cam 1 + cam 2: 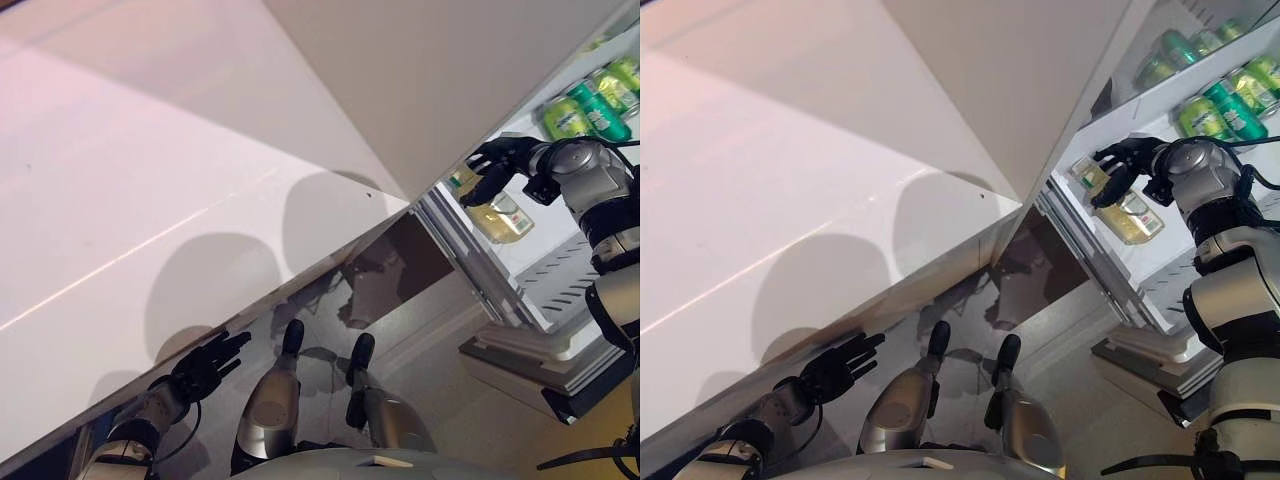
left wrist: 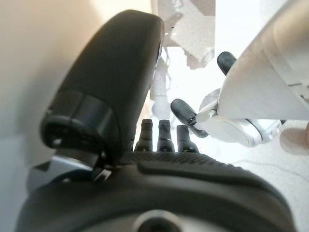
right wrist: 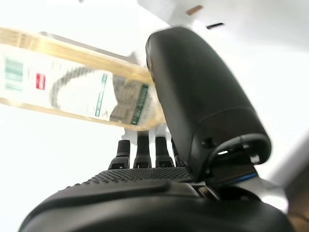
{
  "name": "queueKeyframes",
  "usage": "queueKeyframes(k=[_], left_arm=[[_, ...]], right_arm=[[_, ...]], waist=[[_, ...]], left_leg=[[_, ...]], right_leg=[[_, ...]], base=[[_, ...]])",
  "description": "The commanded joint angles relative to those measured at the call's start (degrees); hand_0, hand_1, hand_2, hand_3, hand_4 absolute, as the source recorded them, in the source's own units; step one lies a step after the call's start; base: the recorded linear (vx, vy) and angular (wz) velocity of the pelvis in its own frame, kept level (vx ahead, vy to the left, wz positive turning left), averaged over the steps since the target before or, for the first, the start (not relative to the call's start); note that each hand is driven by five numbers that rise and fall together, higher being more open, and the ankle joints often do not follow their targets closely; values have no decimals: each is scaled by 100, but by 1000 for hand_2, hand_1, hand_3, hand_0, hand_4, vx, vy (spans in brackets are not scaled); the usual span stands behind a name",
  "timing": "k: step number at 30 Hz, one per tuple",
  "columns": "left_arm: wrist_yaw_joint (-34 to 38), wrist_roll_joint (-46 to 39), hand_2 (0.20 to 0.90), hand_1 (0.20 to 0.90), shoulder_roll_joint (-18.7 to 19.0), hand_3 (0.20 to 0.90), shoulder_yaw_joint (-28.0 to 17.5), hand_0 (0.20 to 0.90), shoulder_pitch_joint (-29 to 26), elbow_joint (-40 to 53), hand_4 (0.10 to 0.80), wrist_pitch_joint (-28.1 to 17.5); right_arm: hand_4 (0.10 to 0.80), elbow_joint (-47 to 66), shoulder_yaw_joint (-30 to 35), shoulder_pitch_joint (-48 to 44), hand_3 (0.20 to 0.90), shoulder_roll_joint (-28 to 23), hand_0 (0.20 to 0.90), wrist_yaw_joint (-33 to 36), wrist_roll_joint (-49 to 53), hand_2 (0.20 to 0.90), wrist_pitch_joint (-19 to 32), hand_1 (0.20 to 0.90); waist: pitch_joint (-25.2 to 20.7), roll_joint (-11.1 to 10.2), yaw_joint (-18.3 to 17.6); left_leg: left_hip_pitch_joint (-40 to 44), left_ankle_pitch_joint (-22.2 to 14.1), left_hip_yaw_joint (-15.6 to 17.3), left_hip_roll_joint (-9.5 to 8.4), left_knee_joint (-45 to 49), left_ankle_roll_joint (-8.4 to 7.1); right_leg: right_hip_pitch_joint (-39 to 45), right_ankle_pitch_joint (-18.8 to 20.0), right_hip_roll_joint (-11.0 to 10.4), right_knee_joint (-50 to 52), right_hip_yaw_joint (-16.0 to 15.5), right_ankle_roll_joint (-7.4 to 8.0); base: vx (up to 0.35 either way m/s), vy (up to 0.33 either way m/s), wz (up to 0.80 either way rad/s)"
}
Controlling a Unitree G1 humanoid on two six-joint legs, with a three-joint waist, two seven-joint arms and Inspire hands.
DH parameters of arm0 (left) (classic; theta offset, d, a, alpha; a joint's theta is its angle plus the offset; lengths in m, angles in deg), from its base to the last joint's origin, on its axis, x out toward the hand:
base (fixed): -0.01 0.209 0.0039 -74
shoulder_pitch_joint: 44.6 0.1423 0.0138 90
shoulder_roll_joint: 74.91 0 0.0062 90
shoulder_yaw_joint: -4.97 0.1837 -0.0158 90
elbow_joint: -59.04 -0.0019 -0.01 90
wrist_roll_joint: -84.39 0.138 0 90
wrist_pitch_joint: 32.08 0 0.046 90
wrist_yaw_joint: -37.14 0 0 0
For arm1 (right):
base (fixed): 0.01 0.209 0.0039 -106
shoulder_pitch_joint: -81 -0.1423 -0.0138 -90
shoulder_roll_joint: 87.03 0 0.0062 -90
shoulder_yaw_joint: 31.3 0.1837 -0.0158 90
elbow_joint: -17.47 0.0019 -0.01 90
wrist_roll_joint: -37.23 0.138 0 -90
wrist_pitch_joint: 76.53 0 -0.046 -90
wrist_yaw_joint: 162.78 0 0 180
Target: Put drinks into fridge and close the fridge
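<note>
At seven o'clock, nearest us, we see the left hand point(image 1: 203, 367) hanging low beside the white countertop, fingers straight and spread, holding nothing. Farther off, at two o'clock, the right hand point(image 1: 1127, 160) reaches into the open fridge point(image 1: 1160, 265), fingers loosely extended over a pale yellow bottle point(image 1: 1132, 216) lying on a shelf; we cannot tell whether they touch it. Beyond, at one o'clock, green cans point(image 1: 590, 105) lie on the same shelf.
</note>
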Motion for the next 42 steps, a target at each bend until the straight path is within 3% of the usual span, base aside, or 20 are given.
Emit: queueKeyframes(k=[1,8,11,16,21,27,30,34,42], left_arm=[[-337,472,900,900,348,900,205,900,495,-215,800,0],[-662,1308,900,900,238,900,238,900,816,-486,800,-176],[-760,1435,900,900,131,900,189,900,935,-593,800,-242],[-809,1556,900,900,-23,900,82,900,1022,-774,800,-260],[-930,1771,900,900,-175,900,-55,900,1154,-961,800,-386],[-916,1866,900,900,-348,900,-164,900,1294,-1108,800,-518],[-875,1857,900,900,-417,900,-169,900,1294,-1173,800,-522],[-764,1840,900,900,-470,900,-261,900,1315,-1274,800,-480],[-584,1859,900,900,-582,900,-481,900,1344,-1479,800,-479]], right_arm=[[800,507,82,-288,900,-801,900,379,548,900,261,900],[800,1972,1010,590,900,-1544,900,1068,1417,900,625,900],[800,2832,1807,1171,900,-1756,900,1534,1591,900,706,900],[800,4096,3162,2278,900,-1723,900,2087,1620,900,726,900],[800,5058,4515,3538,900,-1684,900,2879,1626,900,1107,900],[800,5771,6188,5261,900,-1313,900,3847,1679,900,1522,900],[800,5845,6725,5897,900,-976,900,4208,1672,900,1535,900],[800,5691,7136,6492,900,-507,900,4418,1883,900,1433,900],[800,4849,7371,7267,900,201,900,4223,1987,900,1517,900]], waist=[[-698,-147,-113],[-1197,-102,-501],[-1419,-16,-696],[-1708,88,-968],[-1867,173,-1276],[-1928,215,-1573],[-1922,236,-1674],[-1879,265,-1767],[-1431,315,-1914]], left_leg=[[-154,-259,304,-195,-188,152],[168,-381,463,-179,-233,151],[295,-447,512,-178,-233,163],[491,-566,587,-163,-233,185],[662,-667,700,-141,-233,194],[744,-744,809,-127,-233,195],[774,-782,844,-132,-233,214],[844,-791,896,-117,-230,241],[657,-1057,915,-193,796,370]], right_leg=[[-32,-289,-103,265,-174,415],[203,-322,-105,172,-29,482],[279,-344,-92,156,79,504],[421,-408,-55,124,270,510],[535,-465,-16,106,446,500],[577,-500,40,94,624,504],[580,-519,65,110,696,497],[566,-627,73,304,748,471],[370,-1023,64,1296,729,199]], base=[[40,27,-11],[71,30,-11],[84,32,-11],[100,23,-12],[52,-17,-19],[19,-33,-16],[16,-30,-21],[48,-36,-10],[82,-11,-3]])
